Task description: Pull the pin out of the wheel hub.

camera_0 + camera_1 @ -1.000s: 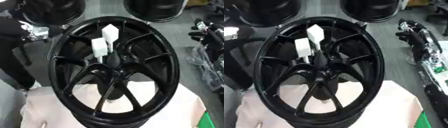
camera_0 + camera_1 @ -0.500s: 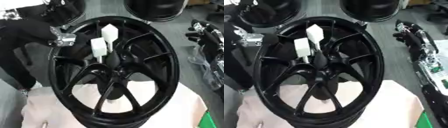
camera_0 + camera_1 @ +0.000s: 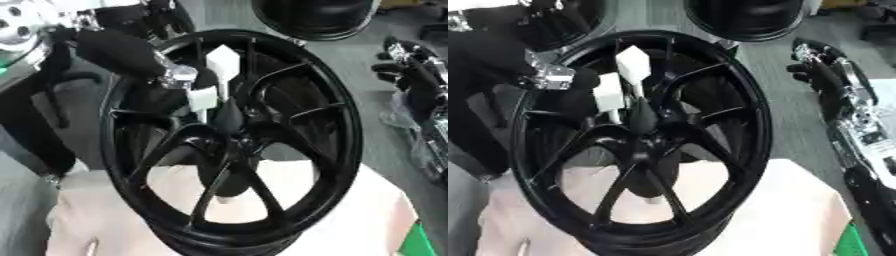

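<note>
**Q:** What does the left eye view show?

**A:** A glossy black wheel (image 3: 232, 145) with thin paired spokes fills most of the picture, lying flat, face up, on a pale cloth-covered surface (image 3: 350, 225). Two white block-headed pins stand out of the hub at its centre: the upper pin (image 3: 223, 62) reaches toward the rim, and the lower pin (image 3: 202, 98) sits just left of it and a little lower. The robot's left hand (image 3: 171, 75) comes in from the upper left, black with a silver joint, its tip right beside the lower pin. I cannot tell whether its fingers are spread or closed, or whether they touch the pin.

**Q:** And the right eye view?

**A:** Much the same, shifted over. The right hand (image 3: 811, 70) shows at the right edge, well apart from the wheel, dark fingers loosely curled and holding nothing.

**Q:** What about the surroundings?

**A:** Behind the wheel is a grey floor (image 3: 794, 125). Another black wheel (image 3: 750, 17) sits at the top edge of the picture. A small patch of green (image 3: 852, 242) shows at the lower right corner.
</note>
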Robot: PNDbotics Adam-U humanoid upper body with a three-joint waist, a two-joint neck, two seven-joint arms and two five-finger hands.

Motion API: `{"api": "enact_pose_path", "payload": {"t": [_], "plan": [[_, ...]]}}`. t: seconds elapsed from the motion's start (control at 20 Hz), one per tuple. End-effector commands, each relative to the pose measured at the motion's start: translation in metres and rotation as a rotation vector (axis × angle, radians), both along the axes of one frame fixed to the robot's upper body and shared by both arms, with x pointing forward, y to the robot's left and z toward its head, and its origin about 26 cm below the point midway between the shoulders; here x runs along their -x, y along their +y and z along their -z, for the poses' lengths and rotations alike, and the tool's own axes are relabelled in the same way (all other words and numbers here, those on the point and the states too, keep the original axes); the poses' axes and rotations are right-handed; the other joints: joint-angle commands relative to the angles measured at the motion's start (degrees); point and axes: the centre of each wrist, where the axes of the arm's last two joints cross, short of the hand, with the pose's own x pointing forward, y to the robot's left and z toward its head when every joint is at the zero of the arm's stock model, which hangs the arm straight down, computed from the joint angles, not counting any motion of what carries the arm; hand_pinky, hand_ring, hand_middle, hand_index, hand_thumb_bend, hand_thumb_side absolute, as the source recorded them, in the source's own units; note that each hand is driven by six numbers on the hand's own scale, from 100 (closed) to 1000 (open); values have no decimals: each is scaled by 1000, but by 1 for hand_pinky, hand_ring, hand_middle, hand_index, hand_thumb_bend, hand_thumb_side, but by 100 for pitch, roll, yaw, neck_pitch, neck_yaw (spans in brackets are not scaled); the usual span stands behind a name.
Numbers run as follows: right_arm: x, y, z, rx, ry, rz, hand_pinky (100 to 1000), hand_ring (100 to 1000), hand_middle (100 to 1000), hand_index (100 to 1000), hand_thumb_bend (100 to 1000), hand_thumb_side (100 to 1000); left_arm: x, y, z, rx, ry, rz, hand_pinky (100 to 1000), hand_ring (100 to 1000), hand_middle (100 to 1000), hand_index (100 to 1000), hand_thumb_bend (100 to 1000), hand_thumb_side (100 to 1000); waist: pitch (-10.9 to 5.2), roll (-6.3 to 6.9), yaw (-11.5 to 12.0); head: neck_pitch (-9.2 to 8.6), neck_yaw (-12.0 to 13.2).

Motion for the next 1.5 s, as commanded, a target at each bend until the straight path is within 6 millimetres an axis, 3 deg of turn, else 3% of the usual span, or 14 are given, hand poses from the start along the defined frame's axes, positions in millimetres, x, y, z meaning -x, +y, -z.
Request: {"api": "enact_pose_path", "payload": {"t": [0.05, 0.5, 1.5], "plan": [[0, -4, -9, 21, -23, 4, 814, 687, 654, 817, 200, 479, -4, 0, -9, -54, 83, -68, 831, 799, 786, 833, 547, 546, -64, 4, 1, -44, 30], [0, -3, -7, 15, -22, 1, 814, 688, 655, 817, 200, 482, -19, -3, -5, -111, 122, -82, 826, 795, 782, 827, 481, 437, -14, -10, -34, -94, 93], [0, -1, -8, 9, -27, -3, 814, 688, 655, 817, 202, 483, -49, 0, 18, -183, 260, -136, 809, 780, 762, 805, 461, 530, 122, -39, -102, -101, 179]]}}
